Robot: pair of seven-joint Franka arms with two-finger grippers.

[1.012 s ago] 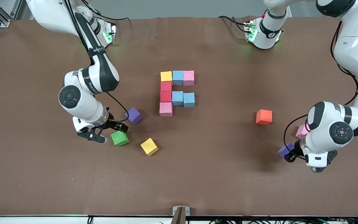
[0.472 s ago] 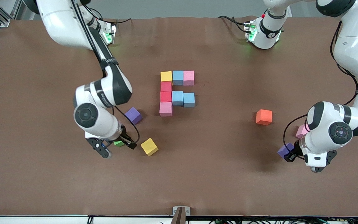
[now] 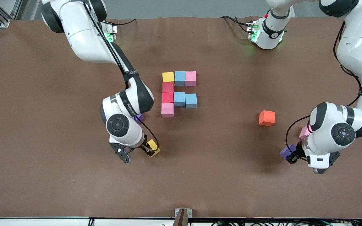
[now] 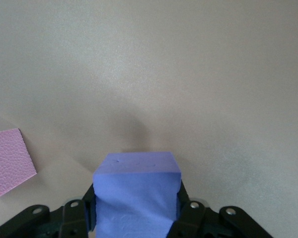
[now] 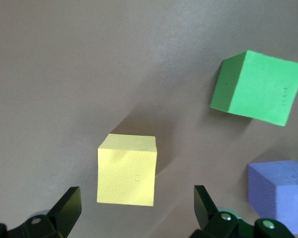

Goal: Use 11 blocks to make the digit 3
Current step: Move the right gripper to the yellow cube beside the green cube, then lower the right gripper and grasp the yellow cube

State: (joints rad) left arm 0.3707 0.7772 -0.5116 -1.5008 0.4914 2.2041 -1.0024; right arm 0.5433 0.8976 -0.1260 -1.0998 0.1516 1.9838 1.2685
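Table [image 3: 42,175]: brown mat, both arms working over the end nearest the front camera.
Digit 3 [image 3: 178,93]: eight cubes laid and touching so far — top bar of yellow, light blue, pink; two reds and a pink running down the column; two light blues for the middle bar. I'd call that well past halfway: the column's last cube and the bottom bar are still missing, three blocks to go.
Right gripper [image 3: 137,151]: fingers spread wide, hanging straight over the loose yellow block [image 5: 126,169], one finger either side and not touching it. A second ago it sat over by the green cube [image 5: 258,88]; it has swung across, and the arm now covers that cube in the front view.
Left gripper [image 3: 291,157]: pinching a purple block [image 4: 136,196] between its fingers, low over the mat, hardly shifted in the last second. A pink block [image 4: 7,161] lies just beside it.
Spare purple block [image 5: 280,193]: close by the right gripper, peeping out under the arm.
Orange cube [image 3: 267,118]: idle, between the left gripper and the digit, not needed.
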